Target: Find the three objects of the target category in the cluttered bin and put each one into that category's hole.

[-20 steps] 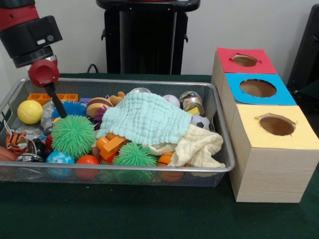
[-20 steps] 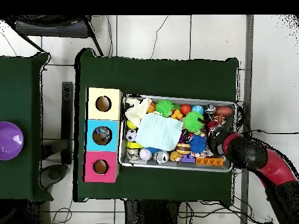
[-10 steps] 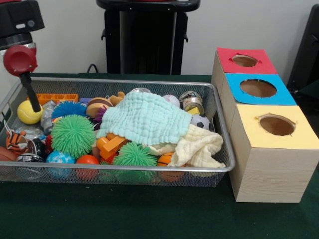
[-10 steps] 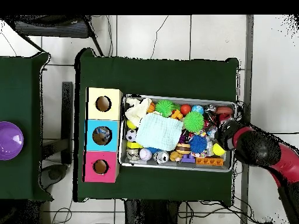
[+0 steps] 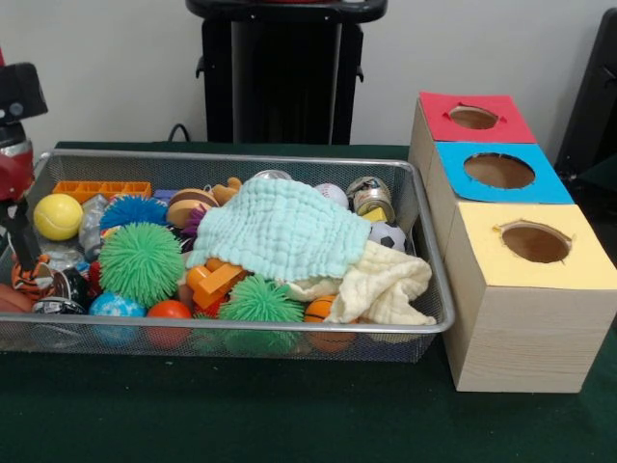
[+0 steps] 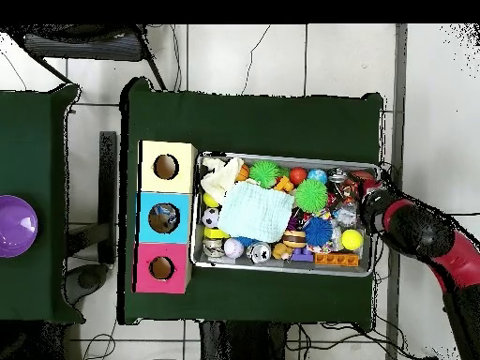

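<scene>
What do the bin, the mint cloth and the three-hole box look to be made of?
Bin: silvery metal wire mesh, see-through weave with a shiny rim. Mint cloth: soft fabric, likely crinkled cotton muslin, matte and puckered. Box: pale unfinished wood, grain visible on the sides; red, blue and yellow tops look like matte paper or felt.

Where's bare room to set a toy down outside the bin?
The green tablecloth in front of the wire mesh bin is free, as is the strip behind it. Inside is packed, and the wooden box with three coloured holes blocks the other end.
</scene>
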Motion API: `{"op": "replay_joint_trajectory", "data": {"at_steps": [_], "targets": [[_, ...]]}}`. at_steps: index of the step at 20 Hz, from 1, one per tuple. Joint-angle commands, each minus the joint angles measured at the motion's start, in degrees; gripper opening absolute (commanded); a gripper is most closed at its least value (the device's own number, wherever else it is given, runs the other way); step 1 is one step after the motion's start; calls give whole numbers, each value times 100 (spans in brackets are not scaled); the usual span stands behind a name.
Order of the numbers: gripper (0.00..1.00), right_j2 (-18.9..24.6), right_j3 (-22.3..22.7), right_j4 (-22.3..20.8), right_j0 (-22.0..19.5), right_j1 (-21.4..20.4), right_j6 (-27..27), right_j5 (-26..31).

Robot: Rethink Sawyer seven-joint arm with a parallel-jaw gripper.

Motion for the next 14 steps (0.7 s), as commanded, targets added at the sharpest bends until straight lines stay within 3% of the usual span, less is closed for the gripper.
{"op": "replay_joint_trajectory", "data": {"at_steps": [1,9,14], "targets": [[100,-635,-851,-522,93,775,-1379,753],[100,-882,-917,-702,209,713,-1561,1337],[100,-820,-1123,-712,211,799,-1611,1541]]}}
